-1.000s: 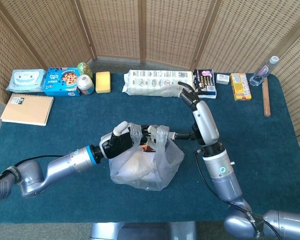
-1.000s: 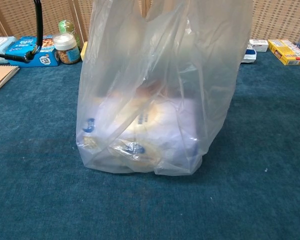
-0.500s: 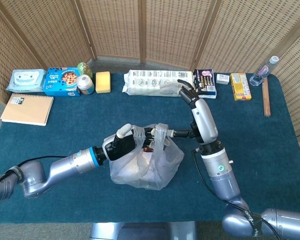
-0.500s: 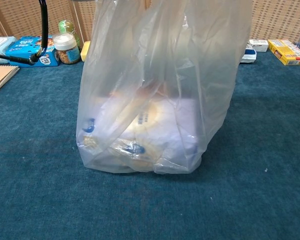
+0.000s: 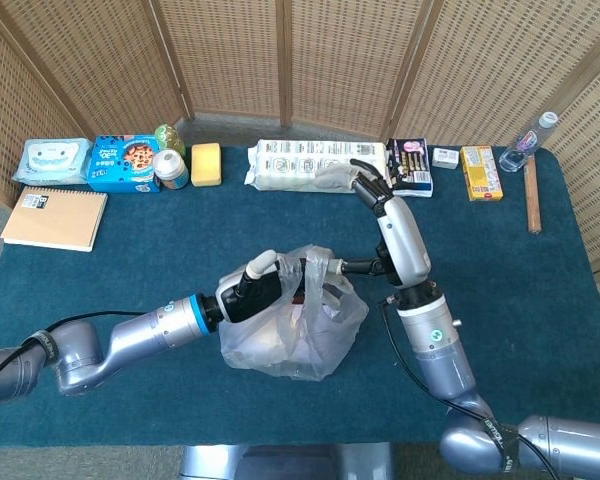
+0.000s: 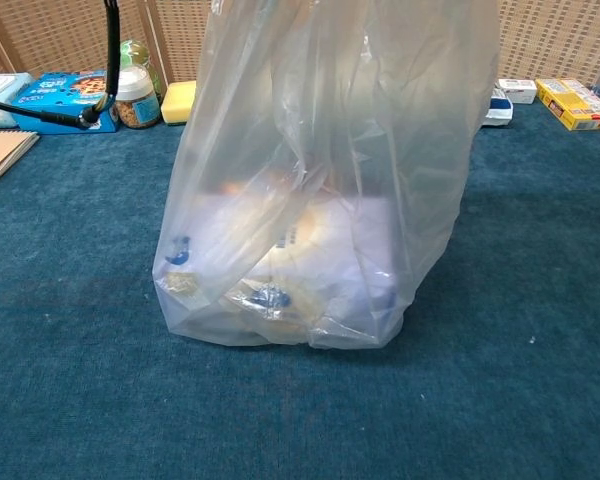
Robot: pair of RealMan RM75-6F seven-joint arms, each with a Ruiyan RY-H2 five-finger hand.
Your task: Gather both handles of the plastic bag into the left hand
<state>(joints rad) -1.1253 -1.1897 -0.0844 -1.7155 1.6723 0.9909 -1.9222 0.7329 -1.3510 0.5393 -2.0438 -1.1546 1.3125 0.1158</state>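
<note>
Holding plastic bag (image 5: 295, 330) handles (image 5: 302, 270) in left hand (image 5: 252, 294) fingers, packaged goods (image 6: 280, 260) inside

Obstacles and free room on the blue table (image 5: 110, 270). The plastic bag (image 5: 295, 325) stands mid-table, its handles (image 5: 305, 270) gathered at the left hand (image 5: 252, 292); the left arm crosses the near-left ground. The right hand (image 5: 372, 188) and its forearm rise just right of the bag, blocking that flank. Along the far edge runs a row: wipes pack (image 5: 53, 160), cookie box (image 5: 123, 163), jar (image 5: 170, 169), sponge (image 5: 206, 164), long white package (image 5: 315, 163), yellow box (image 5: 478, 159), bottle (image 5: 530, 140). A notebook (image 5: 54, 218) lies far left. Open cloth lies between row and bag, near the bag in chest view, and right of the right arm.
</note>
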